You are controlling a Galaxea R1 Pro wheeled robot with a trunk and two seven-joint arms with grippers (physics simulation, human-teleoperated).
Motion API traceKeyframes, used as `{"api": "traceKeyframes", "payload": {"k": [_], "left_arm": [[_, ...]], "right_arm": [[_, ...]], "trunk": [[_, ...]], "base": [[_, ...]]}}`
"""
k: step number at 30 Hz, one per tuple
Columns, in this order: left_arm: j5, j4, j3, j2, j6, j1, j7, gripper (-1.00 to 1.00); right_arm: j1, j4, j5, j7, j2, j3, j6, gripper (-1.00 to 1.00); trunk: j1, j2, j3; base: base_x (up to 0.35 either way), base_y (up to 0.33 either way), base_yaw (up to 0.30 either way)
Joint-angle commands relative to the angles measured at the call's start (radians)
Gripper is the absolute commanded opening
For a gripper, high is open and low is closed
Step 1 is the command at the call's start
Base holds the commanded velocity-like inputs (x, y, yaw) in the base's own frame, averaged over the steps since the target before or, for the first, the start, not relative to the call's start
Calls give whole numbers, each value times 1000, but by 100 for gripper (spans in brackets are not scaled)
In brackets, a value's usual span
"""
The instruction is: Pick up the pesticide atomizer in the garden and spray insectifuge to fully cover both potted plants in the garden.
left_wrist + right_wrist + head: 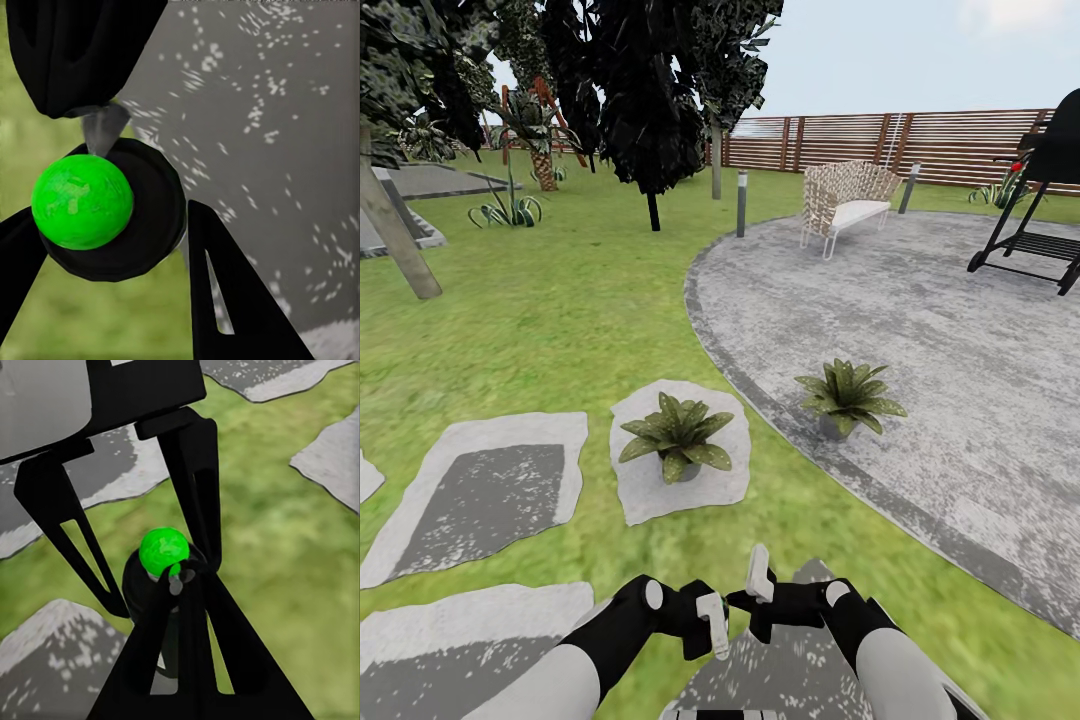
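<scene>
One pesticide atomizer [163,553], clamped by right end effector [180,581]; left end effector [112,214] splayed wide around its top.

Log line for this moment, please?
right gripper: shut on pesticide atomizer | left gripper: open around it | potted plants: ahead

Green lawn [590,300] with pale grey stepping stones [490,490], darker speckled grey at their centres. Mottled grey patio [920,310] edged in darker grey. Two plants [678,435] [849,392] of green leaves flecked pale, in grey pots. Brown slatted fence [920,140]. Black grippers [710,625] [758,590] with black fingers. Dark atomizer [161,585] topped by a bright green ball [82,201].
</scene>
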Motion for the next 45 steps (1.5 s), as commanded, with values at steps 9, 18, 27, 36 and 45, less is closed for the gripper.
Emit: {"api": "traceKeyframes", "payload": {"k": [9, 18, 27, 36, 45], "left_arm": [[-8, -7, 0, -4, -7, 0, 0, -100], [-7, -12, 2, -5, -7, 0, 1, -100], [-5, -13, 2, -6, -7, 0, 1, -100], [-4, -15, 2, -7, -8, 0, 1, -100], [-2, -15, 2, -13, -8, -1, 1, -100]], "right_arm": [[-1, -2, 5, 6, 1, -8, -2, -100], [-1, -2, 5, 6, 1, -8, -2, -100], [-1, -2, 5, 6, 1, -8, -2, -100], [-1, -2, 5, 5, 1, -8, -2, -100], [-1, -2, 5, 5, 1, -8, -2, -100]], "trunk": [[0, 0, -1], [0, 0, -1], [0, 0, -1], [0, 0, -1], [0, 0, -1]], "base": [[0, 0, 0], [0, 0, 0], [0, 0, 0], [0, 0, 0], [0, 0, 0]]}}
